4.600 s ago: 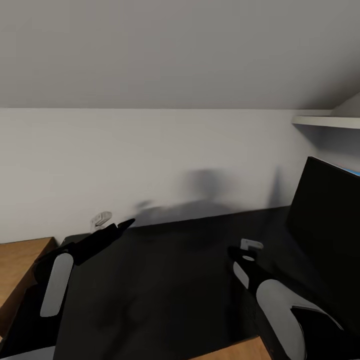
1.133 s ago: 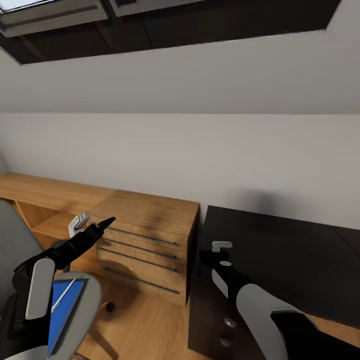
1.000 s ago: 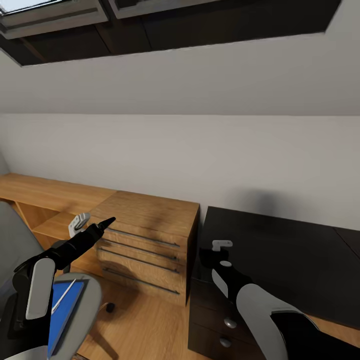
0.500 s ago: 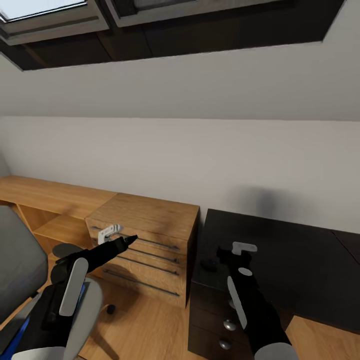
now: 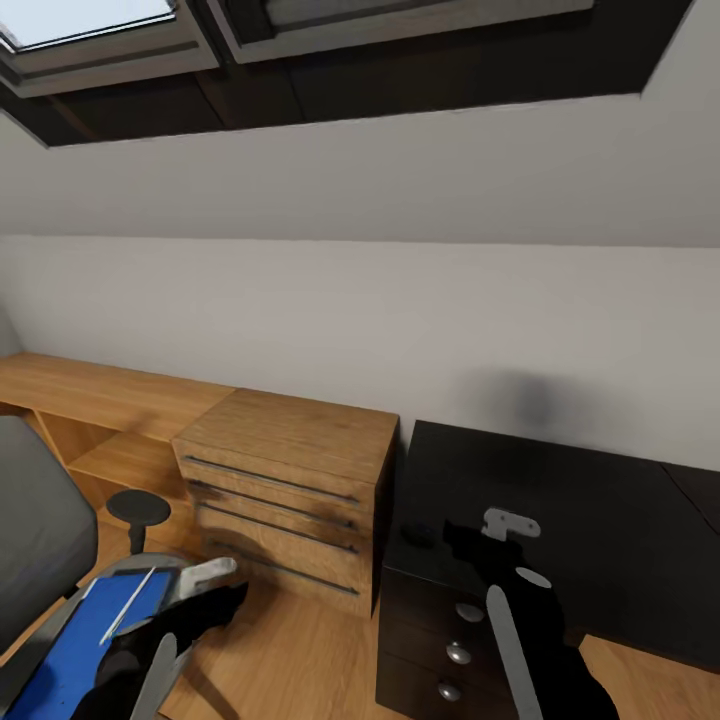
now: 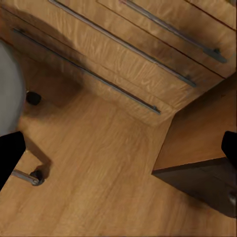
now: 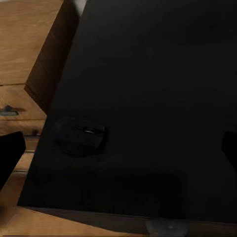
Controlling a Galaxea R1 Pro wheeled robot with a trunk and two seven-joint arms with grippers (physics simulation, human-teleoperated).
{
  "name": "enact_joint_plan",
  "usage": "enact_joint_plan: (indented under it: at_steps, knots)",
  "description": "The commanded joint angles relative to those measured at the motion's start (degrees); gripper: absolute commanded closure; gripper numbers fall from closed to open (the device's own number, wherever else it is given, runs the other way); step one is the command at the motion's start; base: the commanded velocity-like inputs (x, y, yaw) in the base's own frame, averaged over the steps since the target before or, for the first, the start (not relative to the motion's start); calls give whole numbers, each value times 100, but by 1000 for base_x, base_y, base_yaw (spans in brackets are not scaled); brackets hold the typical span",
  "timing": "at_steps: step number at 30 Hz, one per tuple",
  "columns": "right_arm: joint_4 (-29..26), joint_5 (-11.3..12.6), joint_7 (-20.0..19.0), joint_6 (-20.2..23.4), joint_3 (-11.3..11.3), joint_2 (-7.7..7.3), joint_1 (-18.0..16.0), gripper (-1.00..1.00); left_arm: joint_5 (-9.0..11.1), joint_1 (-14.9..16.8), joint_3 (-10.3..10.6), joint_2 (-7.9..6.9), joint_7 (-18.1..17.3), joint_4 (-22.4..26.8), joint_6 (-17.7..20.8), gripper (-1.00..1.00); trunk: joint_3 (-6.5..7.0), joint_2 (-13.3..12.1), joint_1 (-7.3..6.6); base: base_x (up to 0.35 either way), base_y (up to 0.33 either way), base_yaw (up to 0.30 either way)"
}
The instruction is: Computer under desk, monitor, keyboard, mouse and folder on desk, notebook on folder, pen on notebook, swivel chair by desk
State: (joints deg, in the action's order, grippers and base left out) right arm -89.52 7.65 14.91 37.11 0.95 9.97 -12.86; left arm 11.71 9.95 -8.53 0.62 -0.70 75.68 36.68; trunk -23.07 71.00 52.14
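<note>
The blue folder (image 5: 85,640) lay flat on the seat of the grey swivel chair (image 5: 40,530), with a thin pale stick across it, probably the pen (image 5: 125,605), so that stack was not yet on the surface. The left gripper (image 5: 205,580) hung low just beside the folder's near corner, seemingly lowered there to reach it; in the left wrist view its fingertips (image 6: 10,153) stood wide apart at either edge, spread and empty, above the wooden floor (image 6: 98,173) and the wooden drawer unit (image 5: 285,470). The mouse (image 7: 81,136) sat near the corner of the black surface (image 5: 560,490), apart from both arms. The right gripper (image 5: 505,523) hovered over that surface, its jaws likewise spread and holding nothing, probably parked clear of the left arm's work.
</note>
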Motion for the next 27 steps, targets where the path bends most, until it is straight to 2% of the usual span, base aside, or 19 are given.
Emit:
enact_joint_plan:
  at_steps: [1, 2, 5, 6, 9, 10, 13, 14, 22, 25, 27]
  knots:
    - [-15, 63, 44, 19, -3, 3, 2, -100, 32, -73, -13, 6, -8, -62, -140, -100, -6, 4, 0, 0, 0, 0]
    - [-23, 69, 42, 21, -4, 3, 8, -100, 19, -165, -8, 7, -8, -163, -426, -100, -6, 4, 0, 0, 0, 0]
    - [-33, 84, 43, 23, -6, 3, 15, -100, -43, -357, -2, 8, -9, -316, -877, -100, -6, 4, 0, 0, 0, 0]
    - [-37, 89, 46, 15, 13, 3, 21, -100, -235, -584, 0, 8, -8, -435, -1223, -100, -6, 4, 0, -118, 0, 0]
    - [-38, 88, 46, 2, 29, 3, 21, -100, -316, -644, 0, 9, -7, -527, -1297, -100, -6, 4, 0, -194, 0, 0]
    - [-39, 93, 47, -2, 43, 3, 21, -100, -400, -704, 32, 14, -7, -1137, -1639, -100, -6, 4, 0, -321, 0, -38]
    - [-39, 96, 44, -6, 45, 3, 24, -100, -411, -711, 244, 8, 3, -1574, -2251, -100, -6, 4, 0, -329, 0, -131]
    - [-30, 98, 40, -14, 39, 3, 24, -100, -416, -713, 364, 3, 7, -1874, -2655, -100, -6, 4, 0, -335, 0, -238]
    - [-20, 105, 31, -19, 29, 3, 25, -100, -415, -713, 420, -32, 16, -2529, -2951, -100, -29, 4, 0, -336, 0, -229]
    - [105, 103, 26, -41, 25, 3, 32, -100, -468, -713, 438, -28, 41, -2851, -3451, -100, -50, 4, 0, -336, 0, -110]
    - [434, 99, 7, -117, 4, 3, 44, -100, -715, -713, 460, 4, 163, -3092, -3932, -100, -66, 4, 0, -336, 0, -40]
